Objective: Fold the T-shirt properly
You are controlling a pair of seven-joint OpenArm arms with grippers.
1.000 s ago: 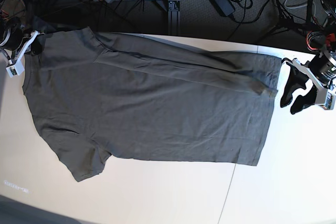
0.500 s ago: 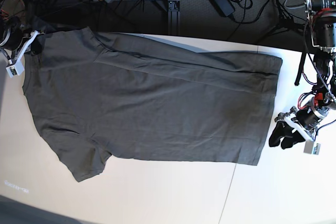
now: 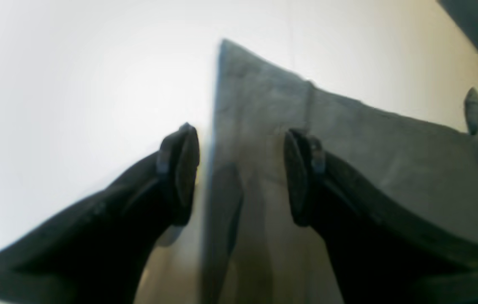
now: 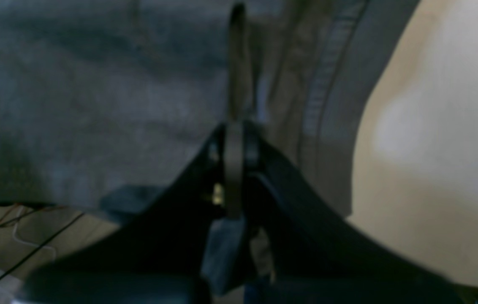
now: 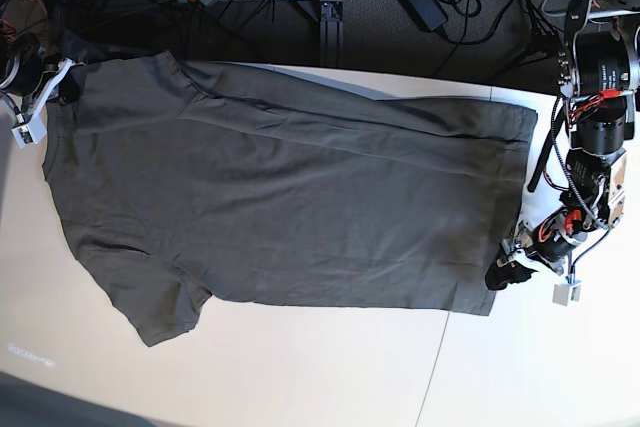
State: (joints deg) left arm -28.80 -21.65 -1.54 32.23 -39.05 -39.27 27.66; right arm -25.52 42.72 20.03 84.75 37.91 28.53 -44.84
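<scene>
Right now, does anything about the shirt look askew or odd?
Mostly fine. The T-shirt lies flat, but its far long edge is folded over in a slanted, creased band, and the collar end hangs over the table edge where the right gripper pinches it.

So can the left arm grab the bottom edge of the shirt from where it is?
Probably yes. The left gripper is open right at the T-shirt hem, one finger over the cloth, one over the table; nothing blocks it.

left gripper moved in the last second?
Yes. In the base view the left gripper has travelled down the right side, from beside the dark olive-grey cotton T-shirt's upper hem corner to its lower hem corner.
</scene>
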